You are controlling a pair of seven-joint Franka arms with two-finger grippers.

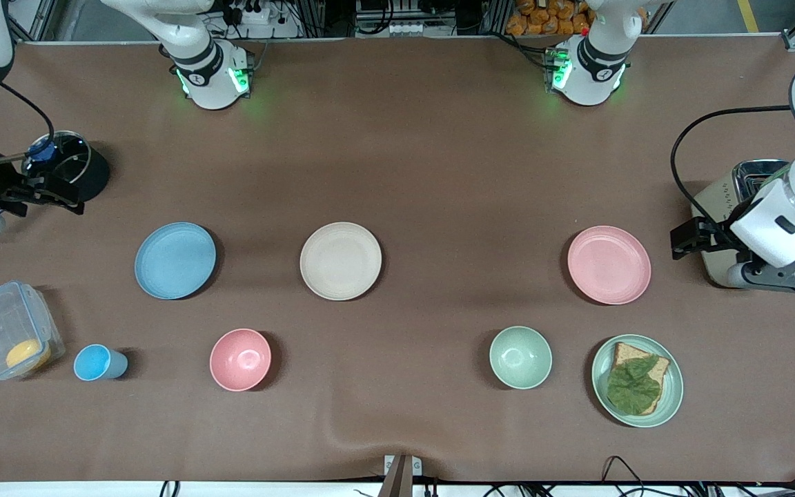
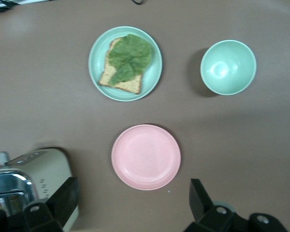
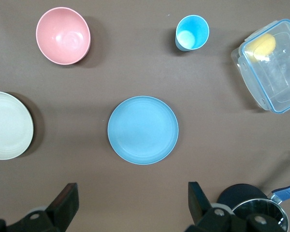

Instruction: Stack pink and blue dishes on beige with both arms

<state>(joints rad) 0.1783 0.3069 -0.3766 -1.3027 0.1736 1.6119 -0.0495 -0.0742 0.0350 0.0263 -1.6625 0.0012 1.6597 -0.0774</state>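
Left gripper (image 2: 130, 203) spread wide over the toaster (image 1: 732, 200) beside the pink plate (image 1: 609, 264), right gripper (image 3: 130, 205) gaping near the pot (image 1: 73, 169), blue plate (image 1: 175, 260) and beige plate (image 1: 340, 261) untouched

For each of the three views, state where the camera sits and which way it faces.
Front view: high across the table, facing both arms' bases, over the beige plate.
Left wrist view: on the left wrist, looking down at the pink plate; open left pincer shows.
Right wrist view: likewise over the blue plate; open right pincer shows.
Front shares both plates.

bare cloth rings beige plate (image 1: 340, 261); pink bowl (image 1: 240, 359), blue plate nearest.
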